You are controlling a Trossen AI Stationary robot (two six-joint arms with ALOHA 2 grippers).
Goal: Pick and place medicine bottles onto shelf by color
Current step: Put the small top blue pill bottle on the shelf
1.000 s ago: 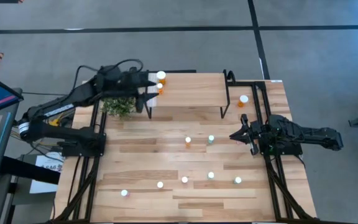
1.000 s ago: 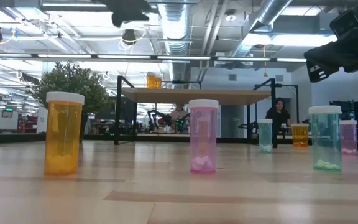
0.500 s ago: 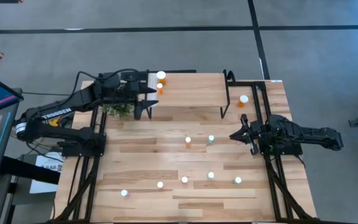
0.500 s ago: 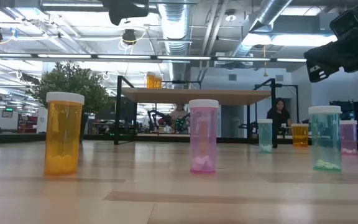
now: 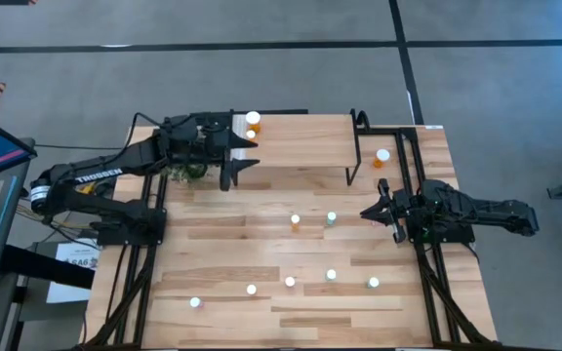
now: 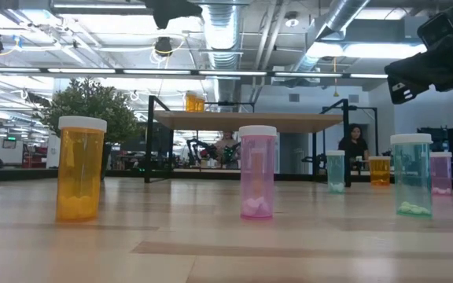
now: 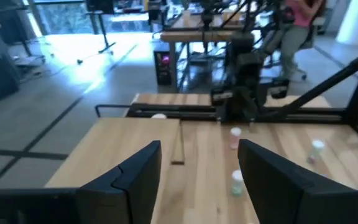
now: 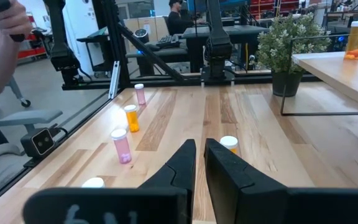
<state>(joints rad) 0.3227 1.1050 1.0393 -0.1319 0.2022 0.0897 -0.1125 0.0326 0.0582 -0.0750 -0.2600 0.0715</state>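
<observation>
The left arm [image 5: 91, 178] is showing white lettering along its dark link that seems to be spelling TROSSEN (only just legible from above), while a paper sheet [image 5: 74, 261] near the table's left edge is carrying print too small to read.

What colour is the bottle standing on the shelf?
Orange bottle with white cap, clearest in the right wrist view.

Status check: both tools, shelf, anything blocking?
Left tool open, empty, at shelf edge. Right tool slightly open, waiting. Orange bottles on shelf. Nothing blocking.
</observation>
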